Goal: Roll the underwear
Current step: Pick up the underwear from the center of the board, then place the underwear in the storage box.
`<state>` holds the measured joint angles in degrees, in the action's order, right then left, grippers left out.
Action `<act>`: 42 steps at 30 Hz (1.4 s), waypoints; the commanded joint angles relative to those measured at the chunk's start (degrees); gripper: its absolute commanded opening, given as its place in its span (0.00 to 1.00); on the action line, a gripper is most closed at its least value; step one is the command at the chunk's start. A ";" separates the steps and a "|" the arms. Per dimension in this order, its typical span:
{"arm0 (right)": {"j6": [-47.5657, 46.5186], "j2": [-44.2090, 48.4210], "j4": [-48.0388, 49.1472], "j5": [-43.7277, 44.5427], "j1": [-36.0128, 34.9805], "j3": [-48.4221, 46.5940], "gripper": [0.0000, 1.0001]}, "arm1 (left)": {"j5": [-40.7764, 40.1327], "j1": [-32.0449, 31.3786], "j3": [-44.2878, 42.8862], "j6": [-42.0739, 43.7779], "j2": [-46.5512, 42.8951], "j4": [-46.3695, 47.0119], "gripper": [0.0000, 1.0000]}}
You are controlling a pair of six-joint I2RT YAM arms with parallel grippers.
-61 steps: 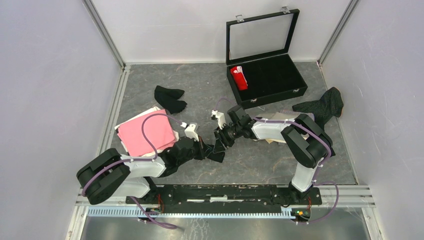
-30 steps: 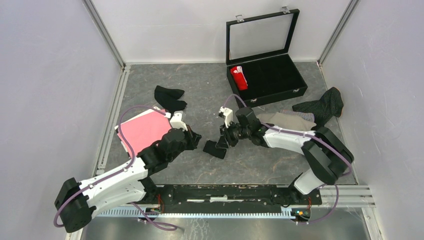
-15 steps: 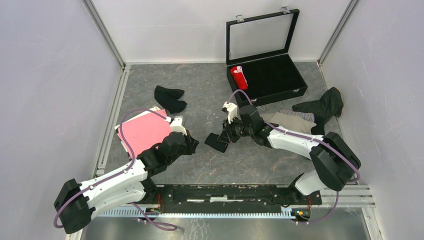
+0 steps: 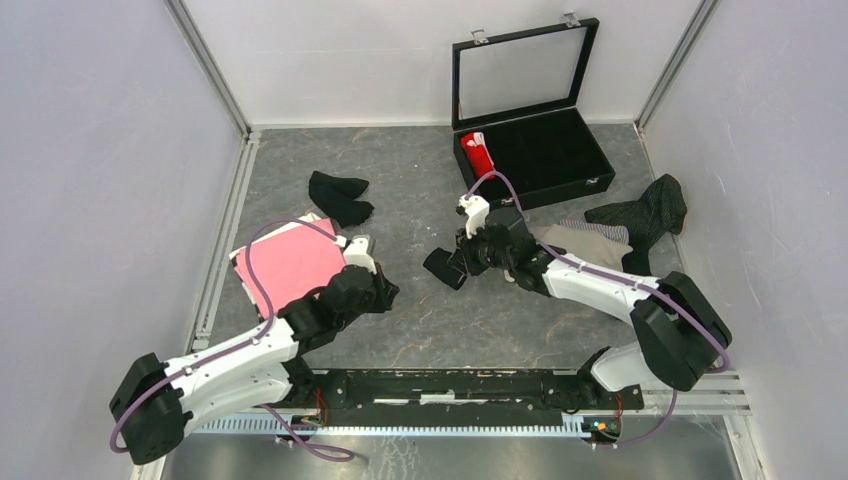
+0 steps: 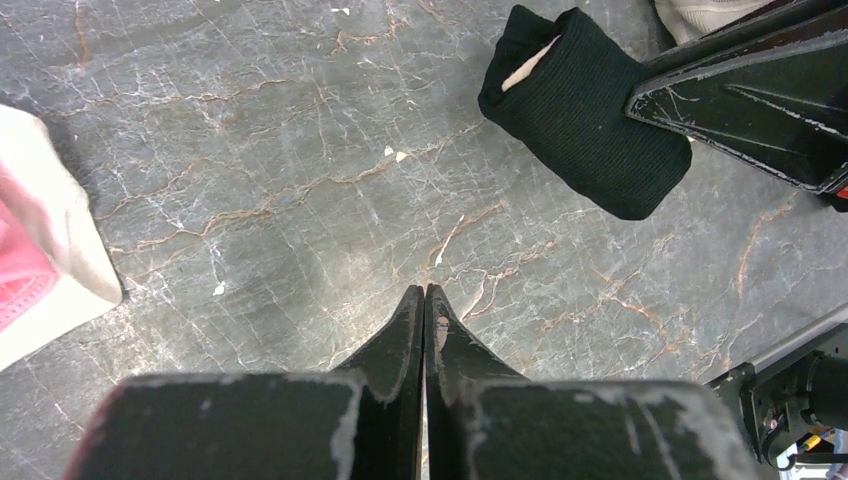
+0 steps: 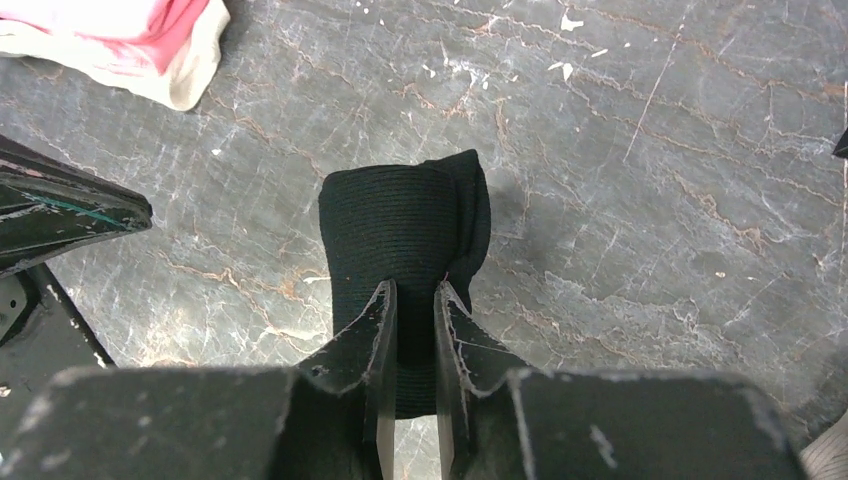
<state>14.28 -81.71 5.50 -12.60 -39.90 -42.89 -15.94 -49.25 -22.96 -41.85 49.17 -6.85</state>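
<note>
Since the left tool let go and drew back toward the pink garment, the black underwear roll travels with the right tool alone. That tool's jaws are pinched narrow on the near end of the roll. Over the last two seconds we have watched it carry the roll off the middle of the bench toward the open case, where a red roll already lies at the left end. The black roll is still well short of the case. The left tool is fully closed on nothing, over bare bench. We judge this piece rolled and its stowing begun; the pink garment lies flat, not yet rolled.
</note>
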 commanded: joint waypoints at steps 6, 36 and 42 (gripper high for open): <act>-0.36 1.88 2.41 4.22 0.30 0.80 0.00 | 2.08 0.12 0.03 0.35 1.67 4.48 0.02; -7.15 -13.75 13.98 0.25 24.09 -23.50 0.00 | 0.51 0.21 -1.15 2.80 2.66 1.25 0.02; -7.54 -17.51 14.84 0.09 25.02 -24.55 0.00 | 0.51 0.37 -1.38 3.08 4.72 2.02 0.02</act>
<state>8.40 -97.91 17.04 -11.57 -15.51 -64.27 -14.68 -49.23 -22.22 -41.52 53.01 -5.89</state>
